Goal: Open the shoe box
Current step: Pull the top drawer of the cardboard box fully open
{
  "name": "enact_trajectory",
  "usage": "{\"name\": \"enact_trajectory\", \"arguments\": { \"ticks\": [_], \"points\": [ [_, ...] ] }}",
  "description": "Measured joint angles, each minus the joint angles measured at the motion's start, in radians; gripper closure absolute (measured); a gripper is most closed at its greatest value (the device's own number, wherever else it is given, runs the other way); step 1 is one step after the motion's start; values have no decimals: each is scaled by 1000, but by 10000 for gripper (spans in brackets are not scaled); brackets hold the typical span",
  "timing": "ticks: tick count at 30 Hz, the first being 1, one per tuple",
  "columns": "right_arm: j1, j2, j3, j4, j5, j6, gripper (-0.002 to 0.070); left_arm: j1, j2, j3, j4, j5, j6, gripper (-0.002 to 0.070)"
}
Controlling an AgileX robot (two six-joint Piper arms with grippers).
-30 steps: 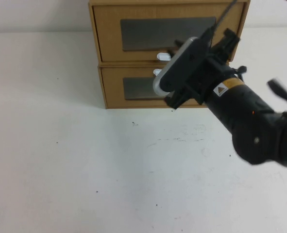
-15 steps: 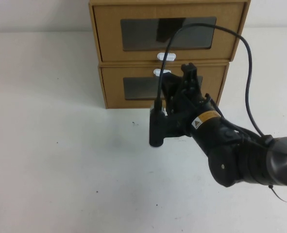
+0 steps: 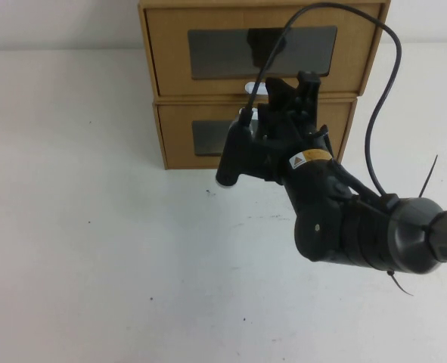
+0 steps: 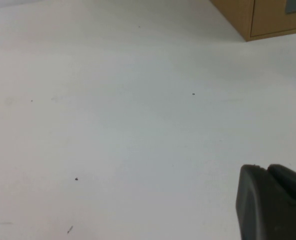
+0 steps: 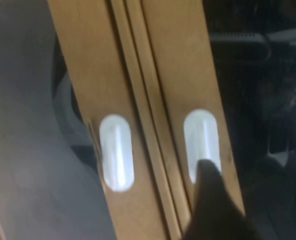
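Right arm reaches forward from the right, right gripper at far centre, pointing away. Left gripper low at the near-left corner, barely visible.

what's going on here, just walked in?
The right gripper is up at the front of two stacked cardboard shoe boxes, fingers apart, with one fingertip at a white handle. It grips nothing yet, and both drawers look closed. The left gripper sits parked low over the white table, away from the boxes.
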Motion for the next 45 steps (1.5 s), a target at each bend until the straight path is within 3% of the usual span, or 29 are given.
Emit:
{"name": "enact_trajectory", "arguments": {
  "ticks": [4,12,15,26,45],
  "points": [
    [12,2,-10,2,18,-6,321,0,0,0,0,0,0,679],
    [12,7,-14,6,56,-48,473,0,0,0,0,0,0,679],
    [12,9,-30,6,56,-50,496,0,0,0,0,0,0,679],
    [2,81,-80,18,56,-161,504,0,0,0,0,0,0,679],
    [-13,90,-104,34,1,-175,504,0,0,0,0,0,0,679]
  ]
}}
